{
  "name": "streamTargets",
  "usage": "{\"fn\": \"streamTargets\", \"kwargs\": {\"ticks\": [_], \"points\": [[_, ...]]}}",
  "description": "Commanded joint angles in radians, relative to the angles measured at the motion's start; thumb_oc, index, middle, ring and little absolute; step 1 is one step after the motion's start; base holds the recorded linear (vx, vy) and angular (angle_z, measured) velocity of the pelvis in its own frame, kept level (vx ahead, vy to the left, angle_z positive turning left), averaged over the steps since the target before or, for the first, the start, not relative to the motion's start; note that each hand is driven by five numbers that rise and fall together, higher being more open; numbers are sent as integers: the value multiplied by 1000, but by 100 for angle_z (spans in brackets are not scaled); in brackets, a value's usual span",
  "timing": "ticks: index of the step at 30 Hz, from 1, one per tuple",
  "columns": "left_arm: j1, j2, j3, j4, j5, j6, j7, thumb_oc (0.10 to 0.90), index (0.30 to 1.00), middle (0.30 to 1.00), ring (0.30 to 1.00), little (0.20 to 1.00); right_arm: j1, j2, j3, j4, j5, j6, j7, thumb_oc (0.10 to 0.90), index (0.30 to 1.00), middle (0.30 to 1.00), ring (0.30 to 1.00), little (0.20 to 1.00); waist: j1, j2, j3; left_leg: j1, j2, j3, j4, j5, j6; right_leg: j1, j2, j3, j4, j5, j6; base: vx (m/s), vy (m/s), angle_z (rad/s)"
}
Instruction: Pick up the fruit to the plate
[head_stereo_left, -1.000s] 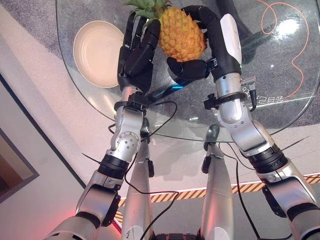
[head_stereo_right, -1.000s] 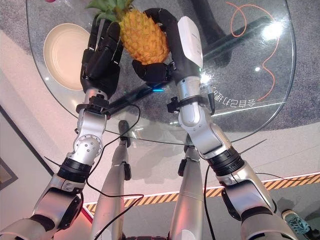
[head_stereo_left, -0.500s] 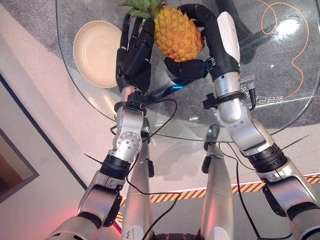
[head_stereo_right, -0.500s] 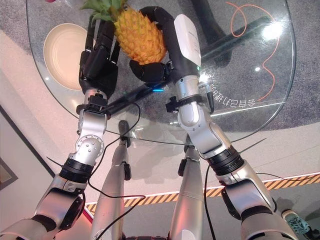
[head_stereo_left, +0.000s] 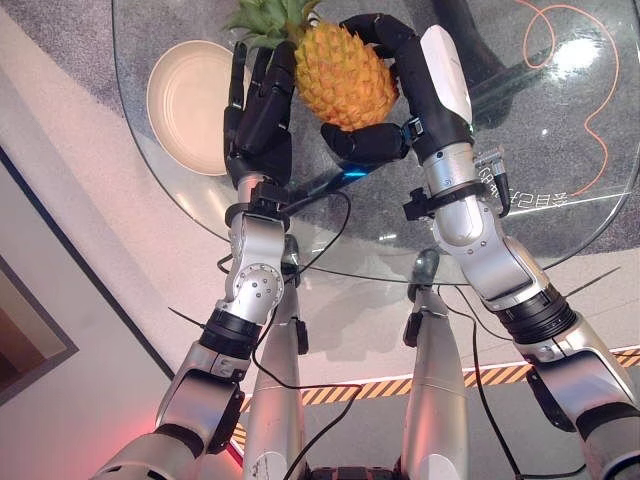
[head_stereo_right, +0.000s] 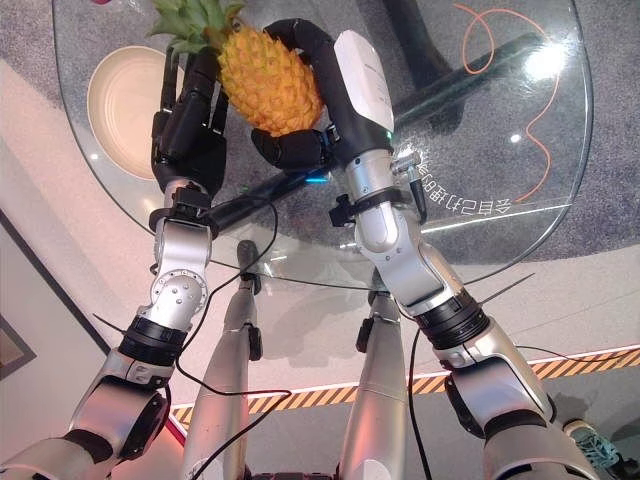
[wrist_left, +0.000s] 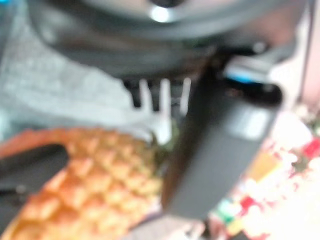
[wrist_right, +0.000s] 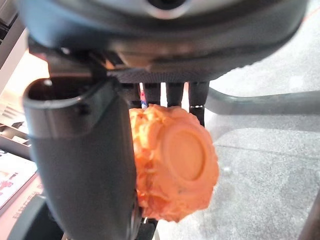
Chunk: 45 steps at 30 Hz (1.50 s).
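An orange-yellow pineapple with a green leafy crown (head_stereo_left: 342, 63) is being gripped by the right robot hand (head_stereo_left: 400, 95), fingers and thumb curled round it, above the round glass tabletop (head_stereo_left: 560, 215). The left robot hand (head_stereo_left: 258, 115), fingers straight, is being pressed against its side, beside the round cream plate (head_stereo_left: 185, 100).

One pineapple (head_stereo_left: 342, 65), one plate (head_stereo_left: 185, 105)

2 silver-grey jointed arms, each ending in a dark robot hand (head_stereo_left: 258, 120), right robot hand (head_stereo_left: 400, 100) white-covered.
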<state>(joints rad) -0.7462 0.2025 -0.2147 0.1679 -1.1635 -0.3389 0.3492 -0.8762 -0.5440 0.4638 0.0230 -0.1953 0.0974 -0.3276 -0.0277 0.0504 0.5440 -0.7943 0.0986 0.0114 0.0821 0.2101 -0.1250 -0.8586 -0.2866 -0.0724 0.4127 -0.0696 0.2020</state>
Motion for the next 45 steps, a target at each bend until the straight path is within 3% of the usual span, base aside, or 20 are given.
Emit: {"fn": "streamTargets", "kwargs": {"ticks": [1, 21, 37, 45], "points": [[-138, 18, 5, -94, 90, -50, -16, 800, 900, 900, 900, 900, -169, 20, 24, -171, -38, -181, 13, 100, 300, 300, 300, 200, 18, -48, -24, 15, 3, -1, 60, -75, -10, 90, 30, -63, -231, 205, -2, 0, 0, 0], [-151, 24, -6, -60, 69, -12, -60, 800, 900, 900, 900, 900, -182, 15, 44, -166, -36, -216, 57, 100, 300, 300, 300, 200, 14, -45, -24, 14, 5, 2, 60, -72, -12, 88, 32, -59, -232, 207, -2, 0, 0, 0], [-169, 37, -26, -94, 67, -62, -243, 800, 900, 900, 900, 900, -180, 13, 54, -154, -26, -202, 77, 100, 300, 300, 300, 200, 11, -47, -24, 13, 5, 0, 61, -77, -12, 84, 33, -54, -230, 207, -2, 0, 0, 0], [-183, 48, -29, -99, 60, -34, -303, 800, 900, 900, 900, 900, -182, 11, 49, -147, -15, -178, 82, 100, 300, 300, 300, 200, 10, -49, -24, 7, 5, 0, 62, -72, -13, 79, 31, -53, -232, 214, -3, 0, 0, 0]]}}
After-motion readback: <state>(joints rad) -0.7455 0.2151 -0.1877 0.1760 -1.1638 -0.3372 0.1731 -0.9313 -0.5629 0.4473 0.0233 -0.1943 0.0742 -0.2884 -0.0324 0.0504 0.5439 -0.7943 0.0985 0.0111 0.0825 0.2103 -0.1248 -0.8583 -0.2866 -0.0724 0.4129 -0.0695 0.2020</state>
